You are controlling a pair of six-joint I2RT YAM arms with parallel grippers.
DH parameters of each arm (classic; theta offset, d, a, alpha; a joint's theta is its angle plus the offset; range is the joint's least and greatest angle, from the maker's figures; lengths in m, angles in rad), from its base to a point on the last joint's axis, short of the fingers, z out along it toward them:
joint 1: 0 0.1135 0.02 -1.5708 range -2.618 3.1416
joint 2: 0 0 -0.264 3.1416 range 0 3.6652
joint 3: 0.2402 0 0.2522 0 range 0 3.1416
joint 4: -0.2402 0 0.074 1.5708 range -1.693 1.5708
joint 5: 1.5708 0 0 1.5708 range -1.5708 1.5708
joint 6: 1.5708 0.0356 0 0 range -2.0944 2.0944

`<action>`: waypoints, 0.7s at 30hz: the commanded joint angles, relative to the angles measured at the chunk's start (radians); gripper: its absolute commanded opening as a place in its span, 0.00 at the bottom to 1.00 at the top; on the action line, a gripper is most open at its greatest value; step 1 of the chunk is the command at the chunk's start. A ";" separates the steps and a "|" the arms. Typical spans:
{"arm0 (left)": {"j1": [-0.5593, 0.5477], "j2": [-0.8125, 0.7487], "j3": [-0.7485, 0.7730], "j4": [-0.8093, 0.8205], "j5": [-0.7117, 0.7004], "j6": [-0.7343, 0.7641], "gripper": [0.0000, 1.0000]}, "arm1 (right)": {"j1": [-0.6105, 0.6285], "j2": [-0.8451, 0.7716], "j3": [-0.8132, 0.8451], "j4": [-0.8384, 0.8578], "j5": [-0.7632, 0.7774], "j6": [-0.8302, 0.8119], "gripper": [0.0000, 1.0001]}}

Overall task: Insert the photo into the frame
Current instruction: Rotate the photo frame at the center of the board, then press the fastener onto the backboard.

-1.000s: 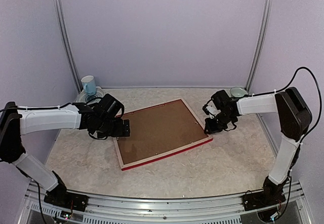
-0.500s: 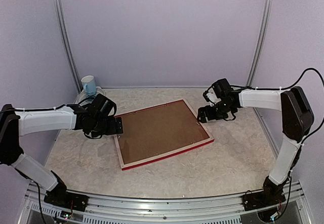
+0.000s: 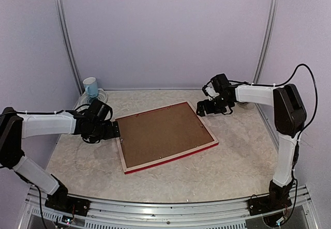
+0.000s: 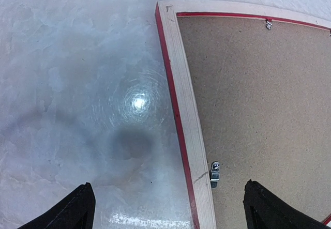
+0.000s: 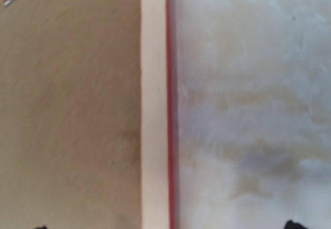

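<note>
Frame (image 4: pixel 186 120) lies face-down, backing board (image 3: pixel 163 133) in, so lift your spread, empty left gripper (image 3: pixel 115 131) and right gripper (image 3: pixel 202 107) straight clear.

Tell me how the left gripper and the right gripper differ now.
The left gripper is at the frame's left rail; the right gripper is at its right rail. The right gripper is farther back on the table than the left gripper. Both are open, hold nothing, and span a rail near a far corner, with table on one side and backing board on the other.
</note>
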 commanded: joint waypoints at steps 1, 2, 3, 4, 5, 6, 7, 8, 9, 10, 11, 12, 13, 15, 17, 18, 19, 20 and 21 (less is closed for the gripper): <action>0.017 0.027 -0.003 0.081 0.033 -0.022 0.99 | -0.034 0.059 0.093 -0.049 -0.004 -0.015 0.99; 0.018 0.037 -0.001 0.090 0.030 -0.031 0.99 | -0.043 0.073 0.106 -0.055 -0.013 -0.013 0.99; 0.020 0.045 0.003 0.101 0.029 -0.035 0.99 | -0.051 0.088 0.121 -0.062 -0.030 -0.012 0.99; 0.021 0.056 0.005 0.111 0.026 -0.038 0.99 | -0.058 0.099 0.131 -0.063 -0.039 -0.012 0.99; 0.023 0.064 0.009 0.120 0.017 -0.042 0.99 | -0.063 0.110 0.139 -0.064 -0.047 -0.013 0.99; 0.025 0.082 0.012 0.127 0.013 -0.045 0.99 | -0.067 0.121 0.150 -0.066 -0.052 -0.016 0.99; 0.028 0.092 0.014 0.138 0.020 -0.045 0.99 | -0.071 0.130 0.163 -0.071 -0.058 -0.020 0.99; 0.030 0.108 0.018 0.149 0.028 -0.046 0.99 | -0.071 0.141 0.175 -0.077 -0.069 -0.027 0.99; 0.032 0.130 0.024 0.156 0.033 -0.048 0.99 | -0.072 0.152 0.189 -0.091 -0.085 -0.040 0.99; 0.032 0.143 0.031 0.161 0.037 -0.048 0.99 | -0.071 0.161 0.202 -0.110 -0.107 -0.051 0.99; 0.032 0.157 0.038 0.166 0.039 -0.049 0.99 | -0.072 0.164 0.206 -0.122 -0.118 -0.063 0.98; 0.032 0.167 0.045 0.168 0.041 -0.051 0.99 | -0.072 0.162 0.202 -0.131 -0.129 -0.072 0.98; 0.032 0.181 0.049 0.169 0.044 -0.053 0.99 | -0.072 0.154 0.189 -0.134 -0.135 -0.080 0.96; 0.032 0.192 0.054 0.182 0.051 -0.052 0.99 | -0.072 0.122 0.148 -0.128 -0.148 -0.093 0.94; 0.032 0.199 0.057 0.190 0.050 -0.051 0.99 | -0.070 0.094 0.092 -0.119 -0.172 -0.100 0.91; 0.032 0.205 0.062 0.191 0.049 -0.049 0.99 | -0.068 0.082 0.072 -0.115 -0.182 -0.100 0.88; 0.032 0.211 0.069 0.190 0.050 -0.048 0.99 | -0.064 0.073 0.053 -0.110 -0.195 -0.100 0.86; 0.032 0.223 0.077 0.189 0.051 -0.046 0.99 | -0.058 0.065 0.037 -0.109 -0.202 -0.103 0.84; 0.032 0.230 0.082 0.189 0.051 -0.046 0.99 | -0.050 0.059 0.025 -0.109 -0.200 -0.106 0.82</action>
